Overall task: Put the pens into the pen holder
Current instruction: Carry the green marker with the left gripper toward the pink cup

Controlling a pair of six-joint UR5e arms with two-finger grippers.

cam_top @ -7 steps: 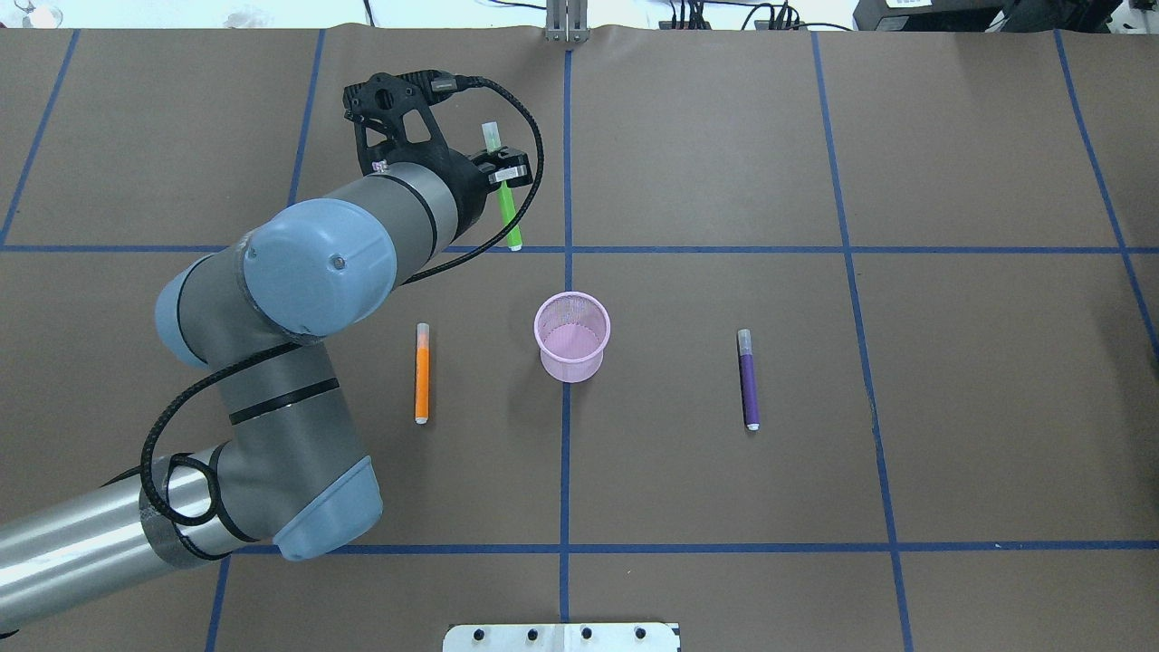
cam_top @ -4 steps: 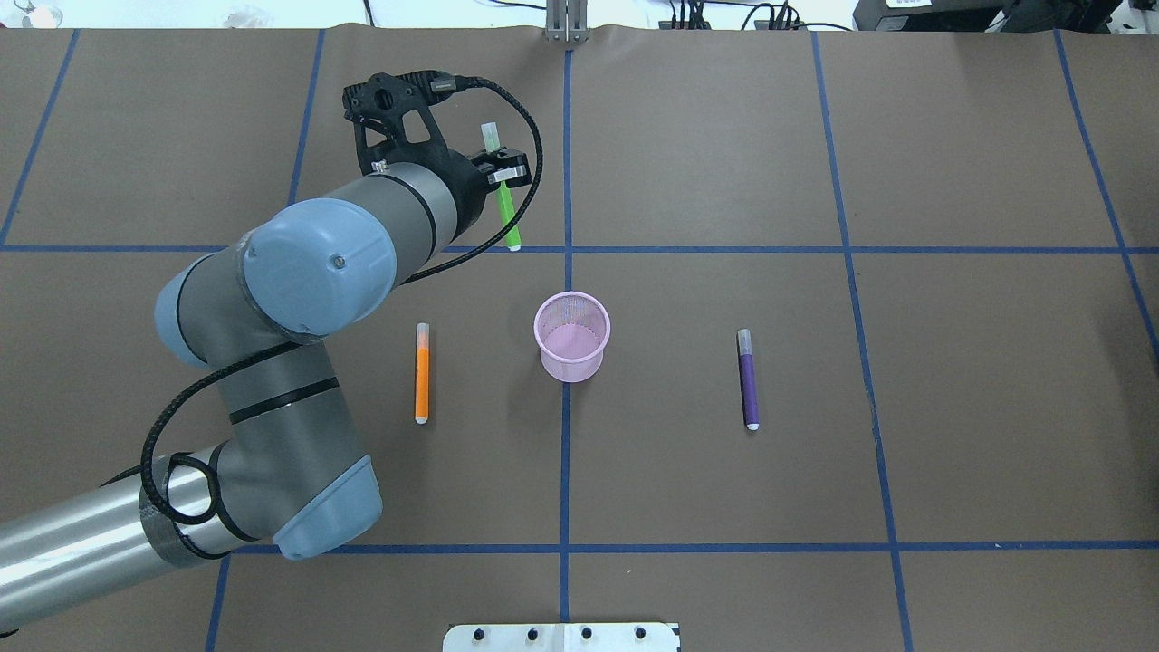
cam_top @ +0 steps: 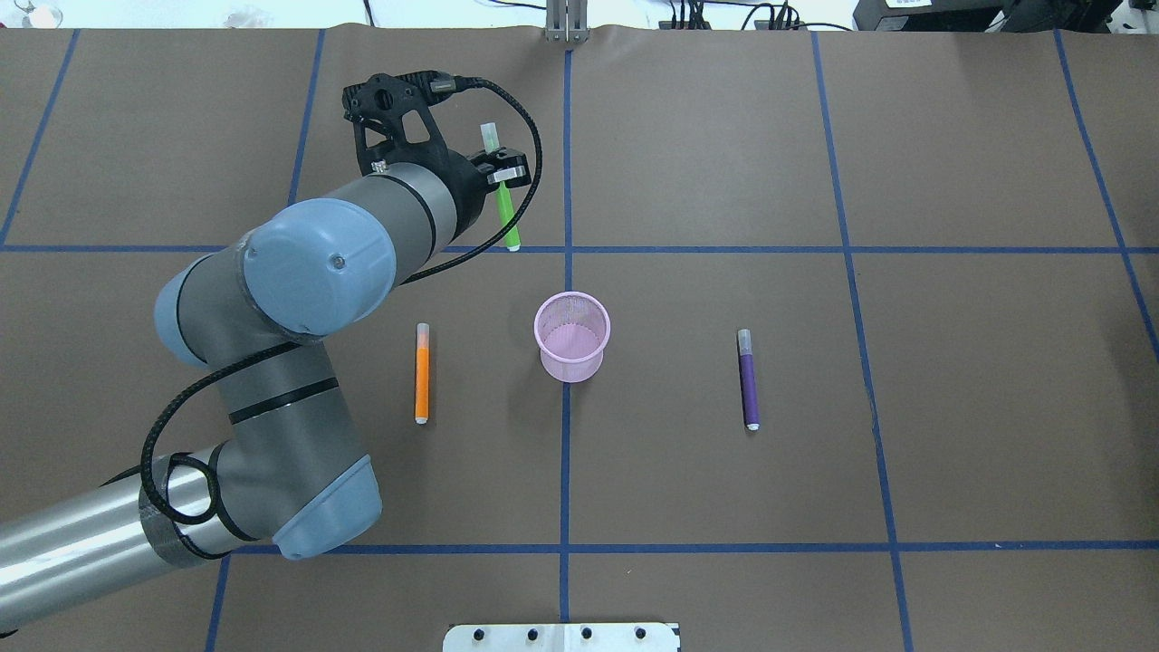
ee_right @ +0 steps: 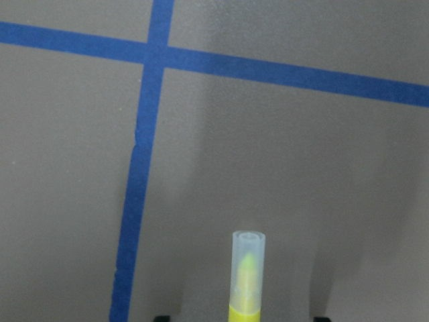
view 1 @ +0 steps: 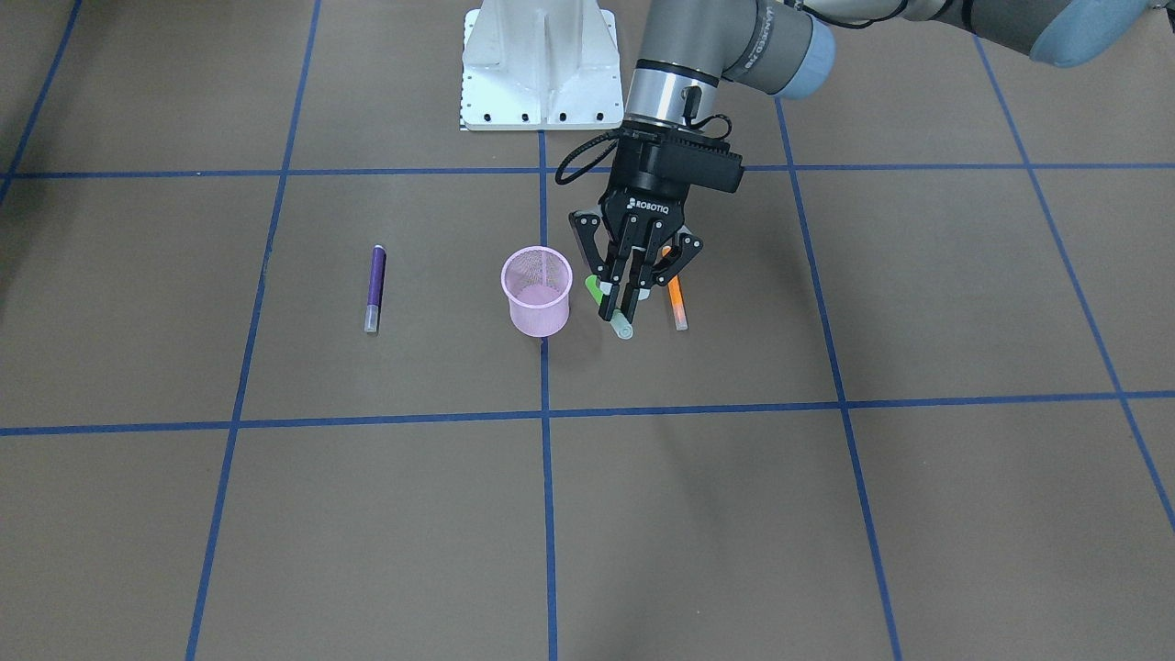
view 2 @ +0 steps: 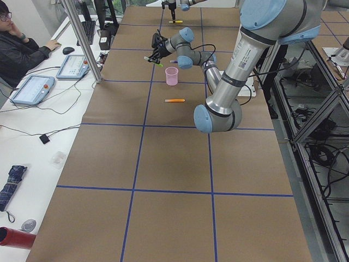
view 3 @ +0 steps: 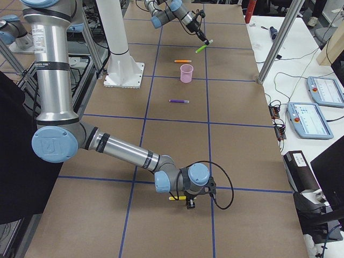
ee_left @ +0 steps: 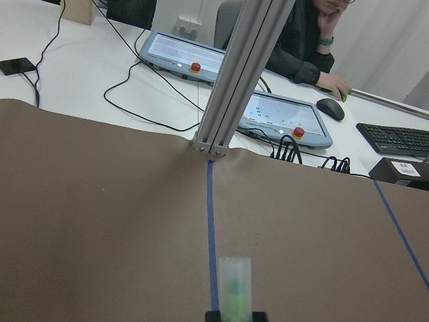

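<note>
- Green pen [cam_top: 509,217] is clamped between the fingers of the left gripper [view 1: 621,310], gripped near its pale cap and held in the air at a slant.
- Pink cup [view 1: 537,308] stands below the fingers, back toward the robot and apart from them; it looks empty.
- To do this well, tip the pen upright, centre its lower end over the mouth, sink it in, then let go.
- Orange pen [view 1: 677,308] and purple pen [view 1: 374,286] lie flat on either side of the cup.
- Right gripper [view 3: 188,203] sits far off by a yellow pen [ee_right: 245,282]; its fingers are open around it; I cannot tell whether they are closing.
</note>
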